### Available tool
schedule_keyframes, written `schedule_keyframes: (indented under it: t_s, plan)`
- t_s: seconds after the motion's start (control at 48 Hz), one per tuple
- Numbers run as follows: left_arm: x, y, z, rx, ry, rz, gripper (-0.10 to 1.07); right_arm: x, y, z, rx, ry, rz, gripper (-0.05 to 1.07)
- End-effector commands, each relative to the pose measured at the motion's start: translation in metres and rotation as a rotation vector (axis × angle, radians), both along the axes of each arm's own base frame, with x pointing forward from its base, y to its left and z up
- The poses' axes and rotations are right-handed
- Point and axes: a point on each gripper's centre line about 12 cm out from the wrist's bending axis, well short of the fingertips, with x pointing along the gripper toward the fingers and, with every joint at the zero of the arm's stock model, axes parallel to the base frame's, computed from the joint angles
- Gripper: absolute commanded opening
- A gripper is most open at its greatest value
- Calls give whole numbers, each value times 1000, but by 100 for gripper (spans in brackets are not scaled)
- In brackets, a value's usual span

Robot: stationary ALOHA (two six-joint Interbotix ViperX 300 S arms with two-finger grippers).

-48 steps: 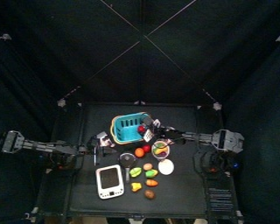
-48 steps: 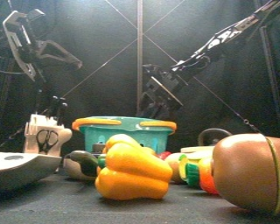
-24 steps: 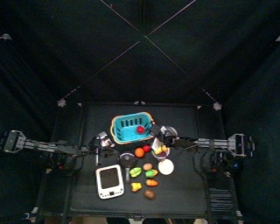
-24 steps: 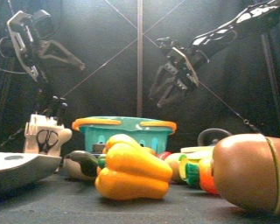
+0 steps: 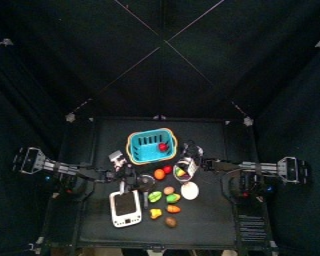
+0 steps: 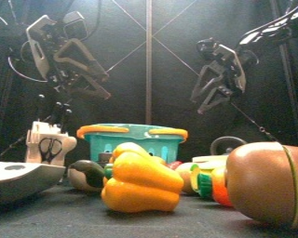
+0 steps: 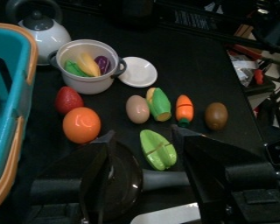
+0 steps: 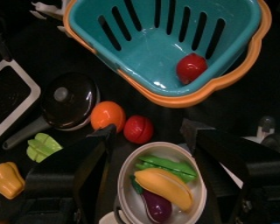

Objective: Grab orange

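The orange (image 7: 81, 124) lies on the black table beside a red tomato (image 7: 67, 99); the right wrist view also shows the orange (image 8: 108, 115), between a black pan (image 8: 70, 94) and the tomato. In the top view the orange (image 5: 160, 174) sits just in front of the teal basket (image 5: 149, 147). My left gripper (image 7: 143, 136) hangs open above the table, with the orange slightly to one side of its jaws and nothing held. My right gripper (image 8: 149, 136) is open too, over the pot of toy vegetables (image 8: 160, 184). Both grippers hang high in the front view.
A yellow pepper (image 6: 142, 181) and a brown potato (image 6: 270, 181) stand at the front edge. A green pepper half (image 7: 157, 149), a carrot (image 7: 185, 108), a white lid (image 7: 137, 73) and a white scale (image 5: 125, 207) lie near the orange. The basket holds a red fruit (image 8: 192, 66).
My left gripper has gone from shut to wide open and dropped lower. The right gripper has swung to the right in the front view, and its arm has drawn back.
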Motion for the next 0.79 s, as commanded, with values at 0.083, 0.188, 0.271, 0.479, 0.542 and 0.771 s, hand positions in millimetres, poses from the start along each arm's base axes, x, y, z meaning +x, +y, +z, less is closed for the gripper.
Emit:
schedule_keyframes:
  t_s: [0.083, 0.188, 0.271, 0.479, 0.542, 0.771]
  plan:
    - [29, 0, 3, 7, -8, 3, 87, -3, 1, 3, -4, -15, 5, 93]
    - [42, 1, -2, 8, 6, 10, 87, -4, 1, 2, -3, -10, 5, 93]
    - [51, 5, -7, 6, 19, 22, 87, -4, 1, 1, -4, -10, 6, 93]
    - [71, 15, -13, -18, 56, 64, 87, -7, 2, -4, 1, 5, 4, 93]
    - [76, 20, -16, -26, 72, 80, 87, -7, 2, -6, 1, 9, 5, 93]
    - [92, 32, -31, -30, 144, 102, 87, -8, 2, -8, 2, 15, 5, 93]
